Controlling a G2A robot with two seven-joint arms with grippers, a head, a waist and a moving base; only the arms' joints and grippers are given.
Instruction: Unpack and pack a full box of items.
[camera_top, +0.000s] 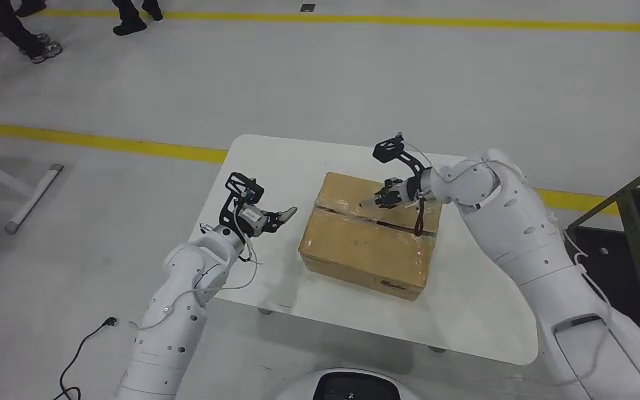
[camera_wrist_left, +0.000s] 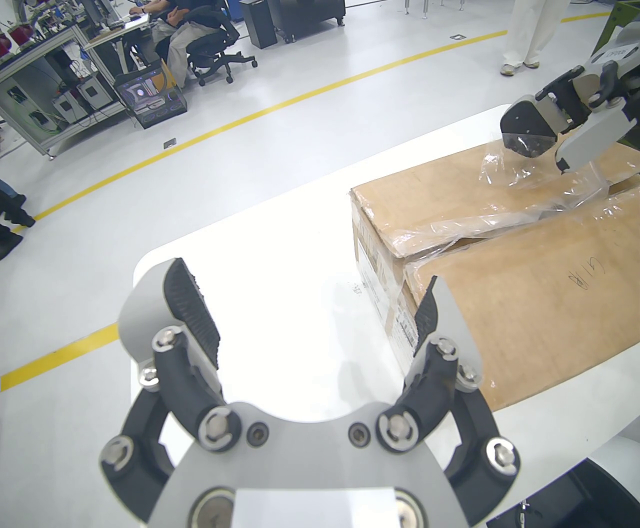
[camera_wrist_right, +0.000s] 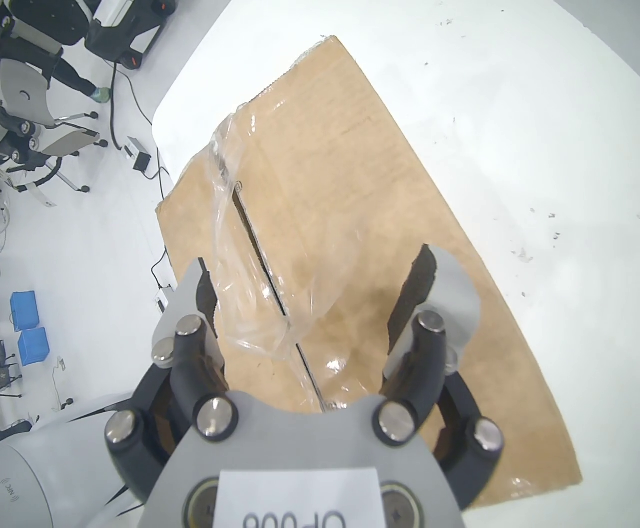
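White table (camera_top: 480, 320) on yellow-lined floor (camera_top: 100, 140). Box (camera_top: 365, 245) mid-table, set in from all edges. Left gripper (camera_top: 278, 218) wide open, empty, near left edge. Right gripper (camera_top: 386, 196) spread, empty, over box's loose tape (camera_wrist_right: 240, 280).

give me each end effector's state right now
Left end effector: open, empty, beside the box.
Right end effector: open, over the box's loose tape.

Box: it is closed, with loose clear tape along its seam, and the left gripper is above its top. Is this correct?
No. The right gripper is above the top of the box, as the right wrist view shows. The rest holds: closed, loose tape along the seam.
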